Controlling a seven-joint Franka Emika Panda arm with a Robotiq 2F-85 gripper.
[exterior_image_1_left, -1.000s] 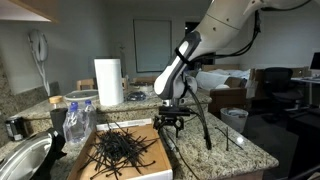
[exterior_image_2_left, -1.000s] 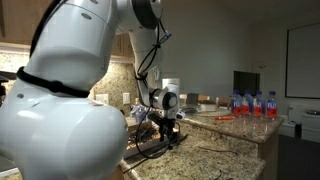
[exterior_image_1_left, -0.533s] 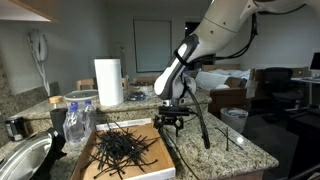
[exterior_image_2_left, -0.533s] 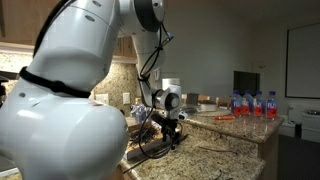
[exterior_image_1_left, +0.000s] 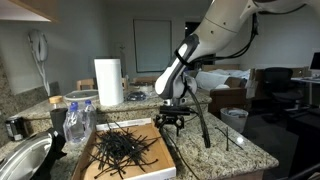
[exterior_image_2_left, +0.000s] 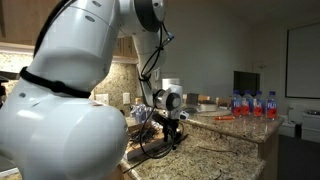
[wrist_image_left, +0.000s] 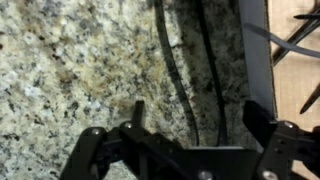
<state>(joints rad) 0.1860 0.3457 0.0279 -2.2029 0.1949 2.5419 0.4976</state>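
Almost nothing has visibly moved over the last second: the gripper (exterior_image_1_left: 171, 124) hangs at nearly the same spot, low over the granite counter (exterior_image_1_left: 222, 146). Its jaws stand wide apart with nothing between them. The wrist view shows the gripper (wrist_image_left: 180, 128) spread over bare speckled stone. Directly beneath it two black cables (wrist_image_left: 172, 70) run across the counter, passing between the fingers without touching them.

Just beside one finger lies the raised edge of a shallow brown tray (wrist_image_left: 256, 55). The black sticks (exterior_image_1_left: 122, 148) lie inside that tray in a loose, tangled heap, near the gripper but apart from it; a few stick ends (wrist_image_left: 296, 32) show at the corner of the wrist view.

Beyond the tray from the gripper stand clear plastic bottles (exterior_image_1_left: 78, 118). A white paper towel roll (exterior_image_1_left: 108, 82) stands farther back, and a metal bowl (exterior_image_1_left: 20, 160) sits farthest out.
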